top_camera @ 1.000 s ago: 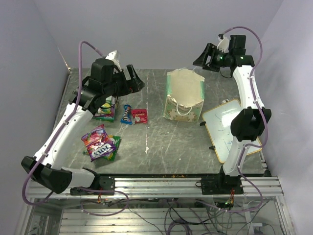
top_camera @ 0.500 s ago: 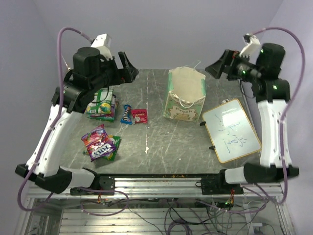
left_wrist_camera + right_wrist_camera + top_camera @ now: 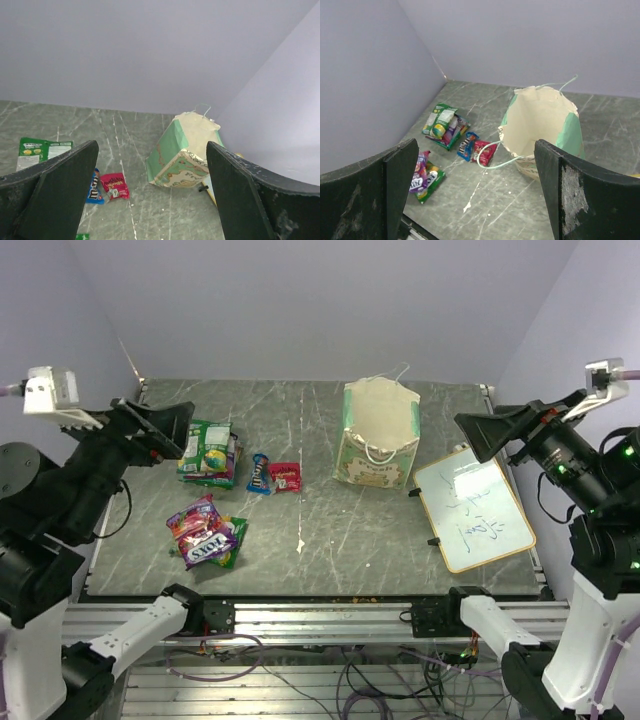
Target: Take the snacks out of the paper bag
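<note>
On the table (image 3: 340, 540), left half: snacks (image 3: 207, 533), 3 clusters, set apart from the paper bag (image 3: 378, 435), which stands mid-table, mouth open, seemingly emptied. Left gripper (image 3: 183, 428), right gripper (image 3: 470, 437): spread wide, empty, raised aside, unloading likely finished.

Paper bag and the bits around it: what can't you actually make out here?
Paper bag bottom, right wrist view: hidden by its own near wall, so whether it is empty cannot be told.
Whiteboard writing, top view: too small to read.
Green bags, top view: stacked, lower ones covered.
</note>
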Controlling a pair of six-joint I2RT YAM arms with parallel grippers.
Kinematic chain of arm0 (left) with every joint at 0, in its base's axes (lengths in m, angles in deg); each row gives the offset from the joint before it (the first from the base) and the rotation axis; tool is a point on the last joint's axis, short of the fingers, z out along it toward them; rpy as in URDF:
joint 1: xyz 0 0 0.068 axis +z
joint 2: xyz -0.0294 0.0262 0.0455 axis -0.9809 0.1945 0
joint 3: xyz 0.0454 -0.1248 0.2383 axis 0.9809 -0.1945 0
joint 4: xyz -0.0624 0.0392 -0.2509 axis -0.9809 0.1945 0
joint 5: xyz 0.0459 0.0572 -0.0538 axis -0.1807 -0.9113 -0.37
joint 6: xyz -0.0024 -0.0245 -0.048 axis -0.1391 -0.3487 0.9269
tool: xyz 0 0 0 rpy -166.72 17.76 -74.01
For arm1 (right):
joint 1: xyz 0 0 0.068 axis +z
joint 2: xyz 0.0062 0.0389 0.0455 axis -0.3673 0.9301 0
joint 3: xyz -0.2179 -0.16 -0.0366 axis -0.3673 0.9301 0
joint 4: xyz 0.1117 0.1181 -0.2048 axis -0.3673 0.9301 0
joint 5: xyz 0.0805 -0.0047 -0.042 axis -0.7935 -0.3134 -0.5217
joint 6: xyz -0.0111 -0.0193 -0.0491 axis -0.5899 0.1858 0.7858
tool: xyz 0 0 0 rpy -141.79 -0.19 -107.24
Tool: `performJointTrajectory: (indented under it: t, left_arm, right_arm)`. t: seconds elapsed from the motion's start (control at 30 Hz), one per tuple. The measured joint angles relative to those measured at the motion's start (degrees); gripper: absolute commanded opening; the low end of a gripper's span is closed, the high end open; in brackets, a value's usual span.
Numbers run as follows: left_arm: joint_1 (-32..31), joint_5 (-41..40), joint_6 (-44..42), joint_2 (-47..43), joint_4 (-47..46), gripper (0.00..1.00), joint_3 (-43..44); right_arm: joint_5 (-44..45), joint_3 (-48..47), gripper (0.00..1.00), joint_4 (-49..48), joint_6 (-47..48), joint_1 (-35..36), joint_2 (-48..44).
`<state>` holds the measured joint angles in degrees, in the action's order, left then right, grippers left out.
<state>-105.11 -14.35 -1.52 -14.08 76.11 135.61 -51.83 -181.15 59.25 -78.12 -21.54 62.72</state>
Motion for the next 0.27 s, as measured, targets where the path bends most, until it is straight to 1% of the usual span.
performJointTrajectory:
  t: [0.07,0.2,0.27]
  left_arm:
    - [0.0,-0.7,-0.3,-0.8,0.8,0.99,0.8]
    - [0.0,-1.1,-1.1,0.5,3.3,0.98,2.9]
    - [0.0,-1.1,-1.5,1.3,4.4,0.98,3.3]
  right_arm:
    - [1.0,-1.1,1.0,1.1,-1.1,0.0,-0.3]
    - [2.9,-0.7,1.0,3.1,-2.7,0.0,-0.3]
    - [3.7,2.8,1.0,2.7,-3.1,0.0,-1.7]
